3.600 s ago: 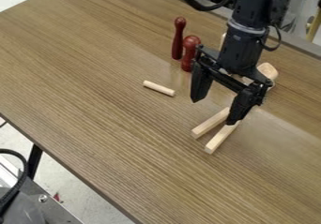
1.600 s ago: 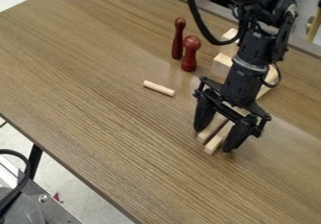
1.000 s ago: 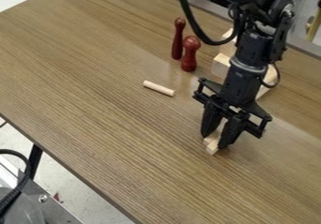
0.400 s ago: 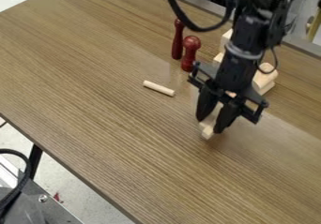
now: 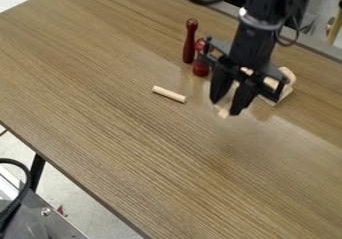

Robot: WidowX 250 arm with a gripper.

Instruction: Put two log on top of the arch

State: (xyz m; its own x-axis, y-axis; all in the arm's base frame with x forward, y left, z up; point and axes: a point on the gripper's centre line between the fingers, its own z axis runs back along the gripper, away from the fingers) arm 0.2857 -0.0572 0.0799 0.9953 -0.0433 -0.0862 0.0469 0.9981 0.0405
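Observation:
My gripper (image 5: 229,103) hangs right of centre, up over the table, shut on the two light wooden logs (image 5: 222,113), which lie side by side between the fingers; only their near ends show below. Behind the gripper, light wooden blocks (image 5: 284,91) stand partly hidden by the arm. I cannot tell which of them form the arch.
Two dark red pins stand close to the gripper's left, a taller one (image 5: 190,42) and a shorter one (image 5: 201,69). A small light dowel (image 5: 169,94) lies on the brown table (image 5: 120,133) left of the gripper.
The gripper first came down around the two logs and closed on them. It has since risen and moved toward the back with both, leaving the spot where they lay.

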